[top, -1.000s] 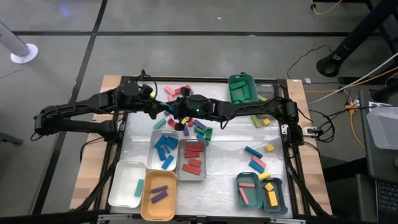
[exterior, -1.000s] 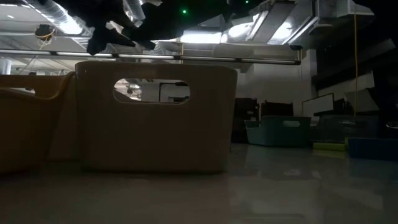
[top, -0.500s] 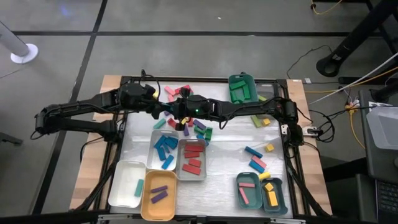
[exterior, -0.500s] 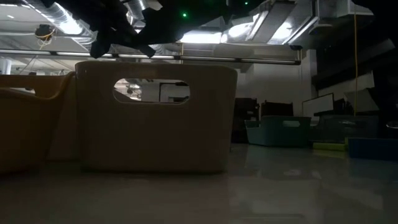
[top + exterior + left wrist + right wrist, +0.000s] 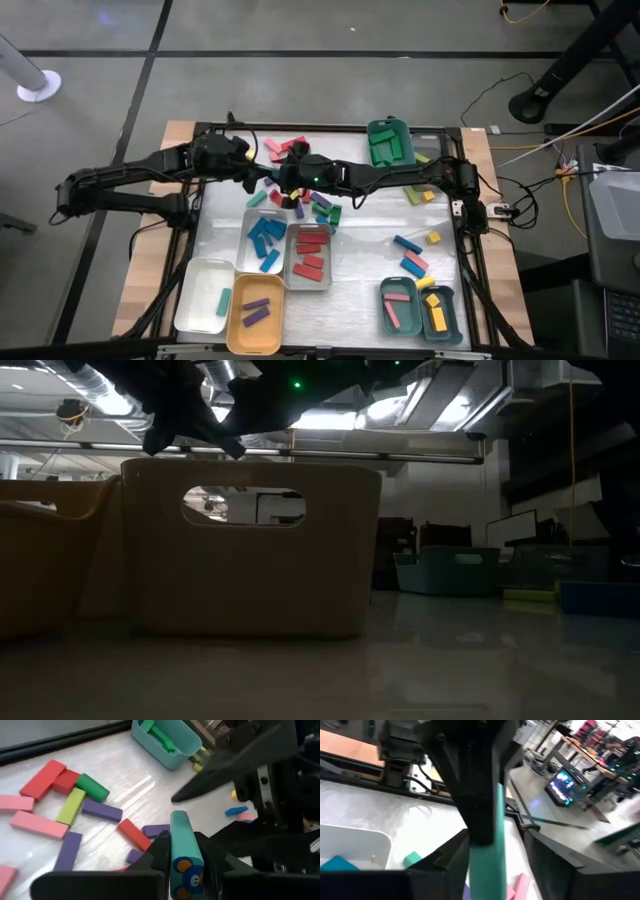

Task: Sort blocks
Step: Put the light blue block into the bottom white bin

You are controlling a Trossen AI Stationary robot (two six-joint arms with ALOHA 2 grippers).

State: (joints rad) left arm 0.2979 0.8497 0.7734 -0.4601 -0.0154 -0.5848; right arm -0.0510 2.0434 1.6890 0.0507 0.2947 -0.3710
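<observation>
Both arms extended inward, grippers meeting over the far-centre of the table.

The left gripper (image 5: 262, 178) reaches in from the left side, its fingers (image 5: 159, 851) closed on a teal block (image 5: 181, 851) held upright. The right gripper (image 5: 285, 182) reaches in from the right side, just beside the left gripper, its jaws parted around the same teal block. Both forearms are held high and nearly level.
</observation>
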